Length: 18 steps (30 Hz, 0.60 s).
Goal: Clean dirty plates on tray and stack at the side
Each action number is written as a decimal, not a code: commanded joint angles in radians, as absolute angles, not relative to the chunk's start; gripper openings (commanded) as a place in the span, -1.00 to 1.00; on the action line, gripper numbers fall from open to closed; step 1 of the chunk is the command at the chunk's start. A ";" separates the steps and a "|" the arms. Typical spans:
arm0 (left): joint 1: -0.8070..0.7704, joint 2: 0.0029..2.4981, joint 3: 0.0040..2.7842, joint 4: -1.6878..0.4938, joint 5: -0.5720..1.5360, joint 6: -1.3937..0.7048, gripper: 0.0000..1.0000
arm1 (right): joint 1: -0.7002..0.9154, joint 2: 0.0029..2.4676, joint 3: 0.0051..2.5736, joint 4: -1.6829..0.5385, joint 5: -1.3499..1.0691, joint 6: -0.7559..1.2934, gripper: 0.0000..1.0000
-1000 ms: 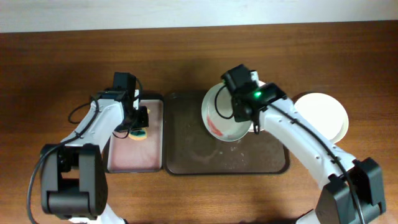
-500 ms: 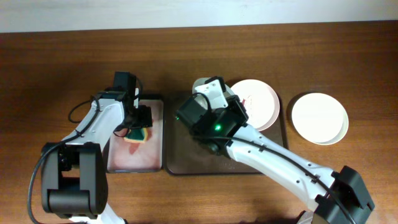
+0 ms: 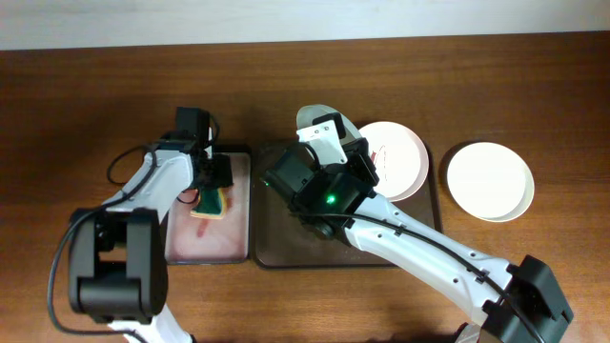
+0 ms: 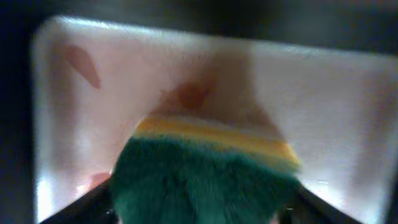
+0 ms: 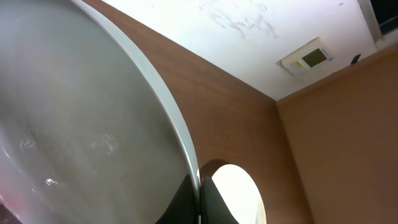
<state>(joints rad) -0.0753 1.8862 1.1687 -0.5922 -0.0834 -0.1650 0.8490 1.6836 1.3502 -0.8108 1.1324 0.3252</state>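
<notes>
Left gripper [image 3: 212, 181] is closing around the sponge [image 3: 212, 202] over the pink tray [image 3: 205, 243], nearer the left tabletop [image 3: 76, 86] edge. Right gripper [image 5: 199, 196] pinches a tilted plate [image 5: 74, 124]

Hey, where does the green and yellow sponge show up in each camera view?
Overhead: the green and yellow sponge sits left of centre, over the pale pink rectangular tray.
Left wrist: the sponge fills the bottom centre, blurred and close.
Right wrist: not in view.
Shared landmark: the pink tray, behind the sponge in the left wrist view too.
</notes>
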 commanded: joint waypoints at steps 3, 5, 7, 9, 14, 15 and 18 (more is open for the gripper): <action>-0.074 1.926 1.163 -0.572 -0.087 -0.167 -0.39 | 0.778 1.652 1.365 -0.817 1.011 0.386 -0.92; -0.074 1.926 1.163 -0.570 -0.087 -0.167 -0.81 | 0.744 1.639 1.365 -0.831 0.977 0.426 -0.92; -0.074 1.926 1.163 -0.570 -0.087 -0.167 -1.00 | 0.698 1.614 1.365 -0.834 0.923 0.428 -0.92; -0.074 1.926 1.163 -0.570 -0.088 -0.166 -1.00 | 0.653 1.581 1.365 -0.838 0.883 0.428 -0.92; -0.073 1.906 1.205 -0.593 -0.101 -0.160 -1.00 | 0.490 1.479 1.365 -0.872 0.744 0.429 -0.92; -0.073 1.899 1.218 -0.605 -0.102 -0.158 -1.00 | 0.456 1.467 1.365 -0.880 0.701 0.429 -0.92; -0.075 1.878 1.260 -0.669 -0.090 -0.159 0.73 | 0.268 1.442 1.365 -0.911 0.503 0.429 -0.92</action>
<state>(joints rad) -0.0761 1.9110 1.2091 -0.6384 -0.0868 -0.1638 0.3943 1.4696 1.3510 -0.8951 0.6933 0.4149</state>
